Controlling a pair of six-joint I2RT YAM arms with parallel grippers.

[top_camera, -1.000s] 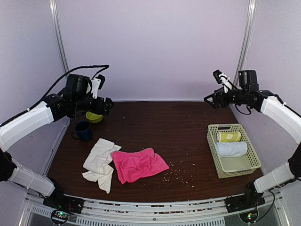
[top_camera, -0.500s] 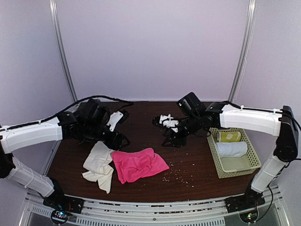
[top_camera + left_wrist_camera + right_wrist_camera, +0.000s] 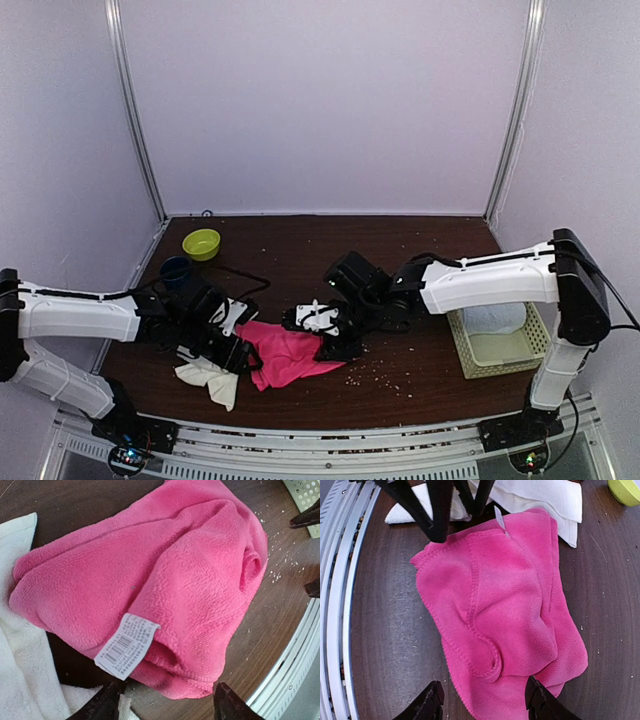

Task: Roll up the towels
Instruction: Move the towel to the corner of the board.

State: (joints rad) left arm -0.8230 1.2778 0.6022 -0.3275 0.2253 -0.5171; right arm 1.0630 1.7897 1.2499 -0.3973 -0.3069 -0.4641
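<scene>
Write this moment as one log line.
pink towel: rumpled, unrolled | cream towel: crumpled beside it | left jaws: open over pink towel | right jaws: open over pink towel

My left arm [image 3: 75,315] and right arm [image 3: 490,283] are smooth white shells linked by black joints, with a thin black cable [image 3: 245,272] looping off the left one. My fingers [image 3: 230,707] are black and tapered. A small green light glows at each base [image 3: 128,458].

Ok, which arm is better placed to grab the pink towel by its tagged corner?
Left, I'd say. The left claw hangs open right by the white tag on the pink towel, just ahead of it. The right claw is over the opposite edge, away from the tag.
</scene>
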